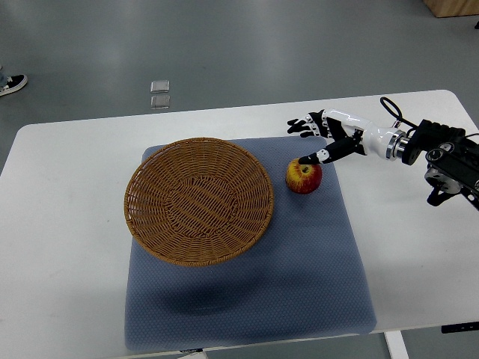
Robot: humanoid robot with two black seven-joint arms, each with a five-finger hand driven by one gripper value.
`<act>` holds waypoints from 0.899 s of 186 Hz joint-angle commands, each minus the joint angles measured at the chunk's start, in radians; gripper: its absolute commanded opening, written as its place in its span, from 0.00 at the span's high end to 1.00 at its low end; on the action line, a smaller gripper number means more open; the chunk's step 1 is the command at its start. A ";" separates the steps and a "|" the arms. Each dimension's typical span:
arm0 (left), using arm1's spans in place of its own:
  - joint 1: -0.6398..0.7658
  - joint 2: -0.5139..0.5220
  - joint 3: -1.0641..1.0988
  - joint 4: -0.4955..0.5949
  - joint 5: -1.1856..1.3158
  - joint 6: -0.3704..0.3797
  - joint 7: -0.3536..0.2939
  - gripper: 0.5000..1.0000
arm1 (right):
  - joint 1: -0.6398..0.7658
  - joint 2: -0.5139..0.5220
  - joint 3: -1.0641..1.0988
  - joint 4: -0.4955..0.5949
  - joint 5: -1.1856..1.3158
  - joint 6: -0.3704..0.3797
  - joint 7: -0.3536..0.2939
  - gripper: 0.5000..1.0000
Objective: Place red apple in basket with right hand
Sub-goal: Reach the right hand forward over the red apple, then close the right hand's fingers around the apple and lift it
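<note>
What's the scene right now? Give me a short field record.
apple: on the grey mat, just right of the basket, not in it
basket: empty, on the mat's left part
right hand: fingers spread, thumb tip at the apple's top, no grasp yet
left arm: not in view
table: white, holds the mat

I see a red-and-yellow apple point(304, 178), tan woven basket point(199, 200), grey-blue mat point(299, 277), white counter point(60, 247), black-and-white robot hand point(320, 134).
</note>
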 commanded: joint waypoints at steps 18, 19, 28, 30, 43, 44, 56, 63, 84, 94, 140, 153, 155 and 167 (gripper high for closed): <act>0.000 0.000 0.000 0.000 0.000 0.000 0.000 0.00 | -0.003 0.004 -0.001 0.001 -0.138 -0.058 0.017 0.18; 0.000 0.000 0.000 0.000 0.000 0.000 0.000 0.00 | -0.003 0.004 -0.001 0.001 -0.146 -0.063 0.017 0.18; 0.000 0.000 0.000 0.000 0.000 0.000 0.000 0.00 | -0.004 0.004 -0.003 0.001 -0.169 -0.076 0.018 0.18; 0.000 0.000 0.000 0.000 0.000 0.000 0.000 0.00 | -0.004 0.004 -0.003 0.001 -0.175 -0.078 0.018 0.18; 0.000 0.000 0.000 0.000 0.000 0.000 0.000 0.00 | -0.004 0.007 -0.003 0.007 -0.221 -0.086 0.021 0.18; 0.000 0.000 0.000 0.000 0.000 0.000 0.000 0.00 | -0.004 0.007 -0.003 0.008 -0.221 -0.086 0.021 0.18; 0.000 0.000 0.000 0.000 0.000 0.000 0.000 0.00 | -0.006 0.007 -0.004 0.020 -0.240 -0.086 0.023 0.18; 0.000 0.000 0.000 0.000 0.000 0.000 0.000 0.00 | -0.007 0.004 -0.006 0.044 -0.257 -0.086 0.030 0.18; 0.000 0.000 0.000 0.000 0.000 0.000 0.000 0.00 | -0.007 0.002 -0.020 0.073 -0.281 -0.089 0.034 0.18; 0.000 0.000 0.000 0.000 0.000 0.000 0.000 0.00 | -0.006 0.001 -0.020 0.075 -0.287 -0.087 0.034 0.18; 0.000 0.000 0.000 0.000 0.000 0.000 0.000 0.00 | -0.012 0.004 -0.037 0.086 -0.367 -0.109 0.034 0.18; 0.000 0.000 0.000 0.000 0.000 0.000 0.000 0.00 | -0.015 0.004 -0.046 0.086 -0.373 -0.139 0.034 0.18; 0.000 0.000 0.000 0.000 0.000 0.000 0.000 0.00 | -0.015 0.004 -0.049 0.086 -0.373 -0.145 0.034 0.18; 0.000 0.000 0.000 0.000 0.000 0.000 0.000 0.00 | -0.013 0.002 -0.066 0.086 -0.373 -0.170 0.034 0.18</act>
